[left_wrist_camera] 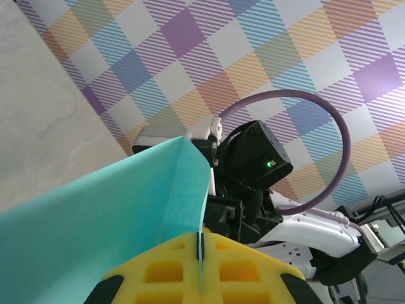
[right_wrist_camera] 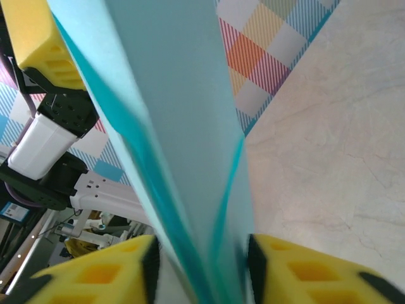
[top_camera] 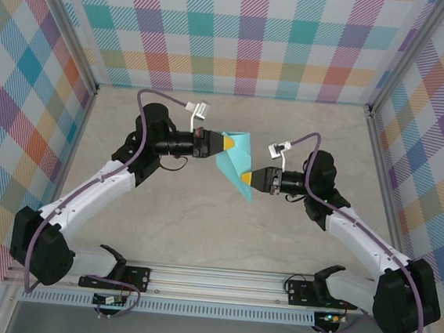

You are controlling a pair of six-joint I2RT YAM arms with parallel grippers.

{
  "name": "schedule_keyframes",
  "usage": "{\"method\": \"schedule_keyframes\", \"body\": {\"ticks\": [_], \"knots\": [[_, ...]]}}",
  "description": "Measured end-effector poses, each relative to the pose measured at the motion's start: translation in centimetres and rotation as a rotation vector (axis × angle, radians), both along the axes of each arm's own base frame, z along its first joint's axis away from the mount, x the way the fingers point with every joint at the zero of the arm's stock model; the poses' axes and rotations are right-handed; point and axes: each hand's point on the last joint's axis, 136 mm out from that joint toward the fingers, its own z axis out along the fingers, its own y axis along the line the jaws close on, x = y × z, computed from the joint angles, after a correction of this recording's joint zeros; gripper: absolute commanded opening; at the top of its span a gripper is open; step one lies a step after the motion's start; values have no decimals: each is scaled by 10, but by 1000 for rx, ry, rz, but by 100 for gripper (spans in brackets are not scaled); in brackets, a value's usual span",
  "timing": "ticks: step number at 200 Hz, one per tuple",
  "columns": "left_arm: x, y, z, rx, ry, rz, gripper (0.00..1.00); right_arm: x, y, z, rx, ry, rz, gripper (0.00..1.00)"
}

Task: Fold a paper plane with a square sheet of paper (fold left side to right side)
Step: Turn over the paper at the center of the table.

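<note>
Plaid walls (top_camera: 242, 35) in many colours close in a pale, marbled bench (top_camera: 200, 227). The light-turquoise sheet (top_camera: 234, 161) hangs in the air above the middle of the bench, touching no surface. It is creased rather than flat, and from above it reads as a pointed wedge running from far left to near right.

The left pincer (top_camera: 226, 145) holds the sheet's far-left edge. In the left wrist view its yellow fingers (left_wrist_camera: 164, 272) are pressed together, with the sheet (left_wrist_camera: 95, 234) rising out of the seam between them and bending over at a fold.

The right pincer (top_camera: 247, 177) meets the sheet's near-right tip. In the right wrist view the sheet (right_wrist_camera: 171, 114) runs as a blurred band of folded layers between its two yellow fingers (right_wrist_camera: 107, 272). The fingers stand apart on either side, very close to the paper. I cannot tell whether they actually pinch it. A yellow finger (right_wrist_camera: 41, 38) of the left pincer shows at that view's upper left, against the sheet.

Both arms reach in from the near edge, elbows out, wrists turned toward each other.
</note>
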Motion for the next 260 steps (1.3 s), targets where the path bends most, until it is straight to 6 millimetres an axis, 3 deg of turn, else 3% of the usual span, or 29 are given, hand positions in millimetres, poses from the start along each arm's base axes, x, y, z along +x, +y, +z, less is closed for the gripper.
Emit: {"method": "schedule_keyframes", "body": {"ticks": [24, 57, 64, 85, 116, 144, 170, 198, 229, 260], "knots": [[-7, 5, 3, 10, -13, 11, 10, -4, -1, 2, -12, -14, 5, 15], [-12, 13, -3, 45, -14, 42, 15, -10, -2, 3, -49, -30, 8, 5], [-13, 14, -5, 55, -14, 49, 21, -11, -2, 3, -58, -36, 8, 4], [-13, 19, -12, 91, -16, 78, 56, -12, -1, -1, -103, -43, 2, 2], [-8, 39, -45, 252, 17, 201, 77, 1, -3, -10, -271, -58, -94, 0], [-10, 80, -60, 423, -16, 386, 83, 22, -8, -20, -579, -140, -271, 0], [-22, 120, -47, 482, -82, 545, 85, 34, -10, -44, -971, -247, -399, 1], [-32, 149, -44, 527, -97, 658, 85, 54, -18, -79, -1448, -375, -493, 1], [-43, 174, -56, 593, -73, 738, 86, 73, -17, -123, -1879, -531, -481, 1], [-61, 193, -65, 622, -48, 777, 86, 80, -16, -160, -2104, -630, -399, 2]]}}
